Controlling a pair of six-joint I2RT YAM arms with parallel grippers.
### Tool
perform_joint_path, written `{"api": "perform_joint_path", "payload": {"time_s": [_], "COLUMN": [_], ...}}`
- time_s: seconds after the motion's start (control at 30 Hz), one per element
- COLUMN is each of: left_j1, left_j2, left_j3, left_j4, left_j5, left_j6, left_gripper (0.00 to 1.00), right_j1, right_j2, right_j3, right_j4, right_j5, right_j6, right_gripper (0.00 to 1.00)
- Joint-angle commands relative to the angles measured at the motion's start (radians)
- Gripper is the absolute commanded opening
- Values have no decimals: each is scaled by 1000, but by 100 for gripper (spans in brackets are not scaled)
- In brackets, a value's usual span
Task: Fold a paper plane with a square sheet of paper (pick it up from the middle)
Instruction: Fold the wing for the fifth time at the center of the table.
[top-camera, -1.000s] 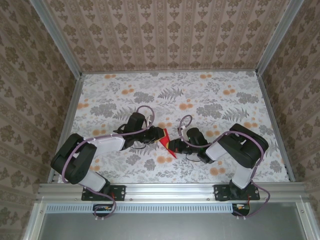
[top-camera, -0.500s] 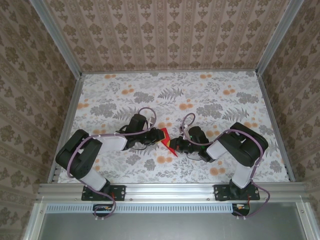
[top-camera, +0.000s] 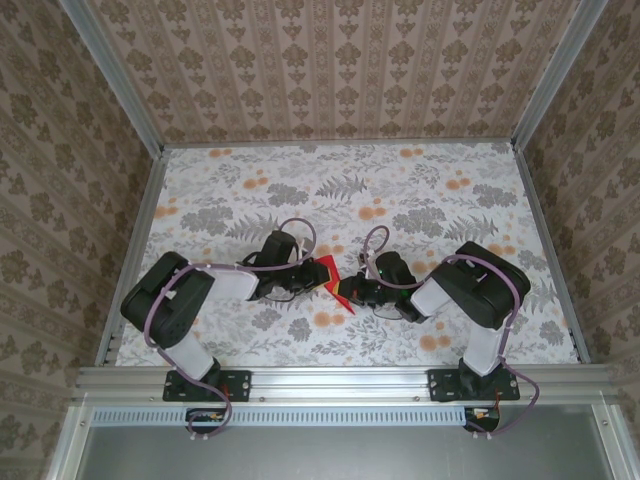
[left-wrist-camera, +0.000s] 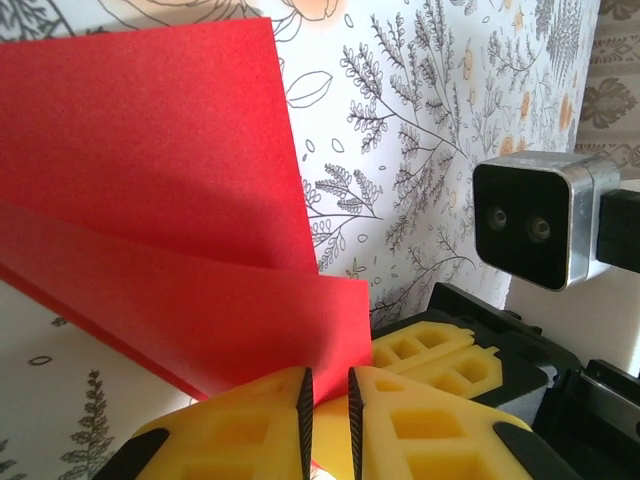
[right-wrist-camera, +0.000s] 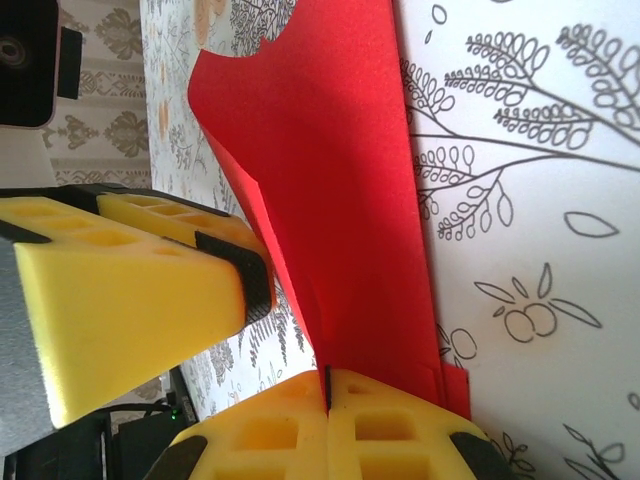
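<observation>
Being worked near the middle of the table, the square sheet of paper (top-camera: 328, 274) is being flanked by the left gripper (top-camera: 306, 276) and right gripper (top-camera: 353, 293). From the left wrist, its jaws are being seen as a slit beside a flap; pinching cannot be told. From the right wrist, layers are being pinched between pressed-together fingers (right-wrist-camera: 400, 420), probably anchoring the crease.

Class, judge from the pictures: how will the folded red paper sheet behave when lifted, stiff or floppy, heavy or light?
The folded red paper sheet probably flops: its free flap curves away from the right fingers. Likely light, being thin. Creases may stiffen it slightly.
</observation>
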Motion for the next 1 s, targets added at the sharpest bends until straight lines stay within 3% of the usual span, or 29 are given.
{"api": "perform_joint_path", "payload": {"time_s": [0.0, 0.07, 0.3, 0.57, 0.77, 0.97], "left_j1": [-5, -5, 1, 3, 3, 3], "left_j2": [23, 30, 56, 72, 72, 70], "left_j3": [-3, -1, -3, 3, 11, 17], "left_j4": [3, -12, -23, -25, -30, -31], "left_j5": [5, -3, -17, -14, -9, -1], "left_j6": [28, 27, 5, -2, 1, 3], "left_gripper": [18, 17, 16, 15, 15, 15], "right_j1": [-3, -3, -2, 0, 9, 18], "right_j2": [32, 27, -52, -191, -280, -270], "right_j3": [8, 10, 19, 53, 78, 104], "right_j4": [-54, -68, -192, -468, -650, -684], "right_j5": [-8, -9, -12, -13, 34, 28], "right_j6": [5, -5, -90, -289, -427, -464], "right_gripper": [0, 1, 21, 30, 32, 29]}}
